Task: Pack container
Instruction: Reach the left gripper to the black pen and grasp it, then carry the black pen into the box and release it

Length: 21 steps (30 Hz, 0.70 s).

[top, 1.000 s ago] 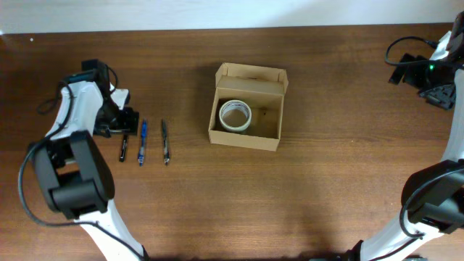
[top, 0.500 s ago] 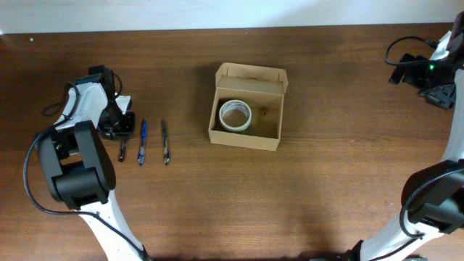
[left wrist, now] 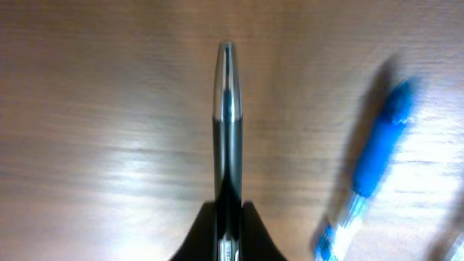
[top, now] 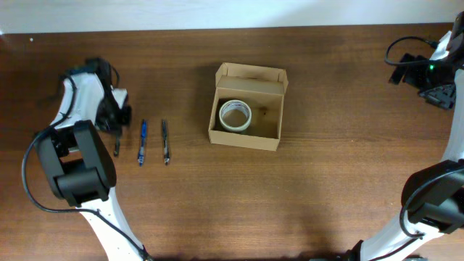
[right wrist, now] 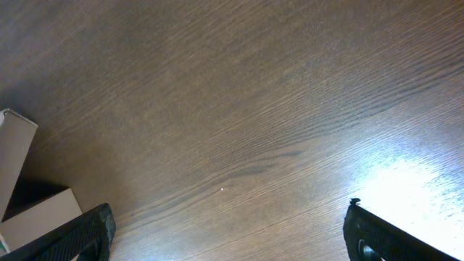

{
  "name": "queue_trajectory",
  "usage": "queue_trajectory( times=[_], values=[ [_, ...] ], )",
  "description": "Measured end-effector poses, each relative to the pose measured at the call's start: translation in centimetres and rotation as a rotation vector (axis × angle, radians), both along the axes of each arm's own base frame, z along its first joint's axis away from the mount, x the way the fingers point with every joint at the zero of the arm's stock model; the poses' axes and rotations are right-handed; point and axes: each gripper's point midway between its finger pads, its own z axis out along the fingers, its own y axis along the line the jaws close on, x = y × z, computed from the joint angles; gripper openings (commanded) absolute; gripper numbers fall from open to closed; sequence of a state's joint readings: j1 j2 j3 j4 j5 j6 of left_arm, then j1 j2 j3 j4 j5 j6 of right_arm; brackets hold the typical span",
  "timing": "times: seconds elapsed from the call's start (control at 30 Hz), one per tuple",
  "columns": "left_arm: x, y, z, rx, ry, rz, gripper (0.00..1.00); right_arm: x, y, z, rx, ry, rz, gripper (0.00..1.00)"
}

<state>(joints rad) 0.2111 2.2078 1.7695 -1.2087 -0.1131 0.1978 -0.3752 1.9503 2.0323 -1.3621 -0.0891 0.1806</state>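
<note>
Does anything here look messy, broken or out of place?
Nothing stands out. The box sits open with a tape roll inside, a blue pen and a grey pen lie side by side, and the left pincer grips a black pen.

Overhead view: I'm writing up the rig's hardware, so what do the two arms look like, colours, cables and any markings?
The left arm and right arm match: white links joined by bulky black joint housings, with thin black cables looping alongside. A small green light glows near the right wrist. The jaws are black. No markings are legible.
</note>
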Motion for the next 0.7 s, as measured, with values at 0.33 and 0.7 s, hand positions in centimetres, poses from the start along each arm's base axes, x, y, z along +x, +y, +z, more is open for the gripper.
queue_trajectory(
  times=[0.33,0.7],
  values=[
    [10.4,-7.7,23.1,-0.008,-0.578,-0.387,0.01,0.0,0.1,-0.1,0.004,0.0,0.001,0.99],
    [3.9,-29.0,22.9,-0.209,-0.491,-1.164,0.02,0.0,0.1,-0.1,0.004,0.0,0.001,0.99]
  ],
)
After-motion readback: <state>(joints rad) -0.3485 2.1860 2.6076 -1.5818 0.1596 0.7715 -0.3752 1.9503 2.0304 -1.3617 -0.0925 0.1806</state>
